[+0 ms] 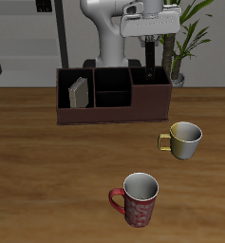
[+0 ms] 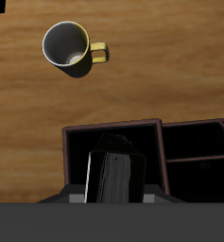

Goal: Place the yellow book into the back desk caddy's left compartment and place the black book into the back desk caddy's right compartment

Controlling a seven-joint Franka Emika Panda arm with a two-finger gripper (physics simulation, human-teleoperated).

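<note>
Wooden surface (image 1: 47, 161) with the back desk caddy (image 1: 112, 112) standing at its far side, a long reddish-brown box of three black-lined sections. The yellow book (image 1: 78, 92) stands upright in the left compartment (image 1: 76, 95), so the first half of the task reads as done. The step in hand is the second: the black book (image 2: 113, 175) hangs over the right compartment (image 2: 112, 156), its lower end between the section's walls in the wrist view; whether it touches the floor of the slot cannot be told. The hand (image 1: 154, 47) sits directly above that end section, clenched on the book's upper part, fingers narrow. The next move, as judged here, calls for a straight descent that keeps the book clear of the divider wall and the outer wall, then a release once it rests inside. Two bystanders stand nearer the front edge: a red mug (image 1: 136, 200) and a yellow mug (image 1: 184, 140), both well apart from the caddy.
</note>
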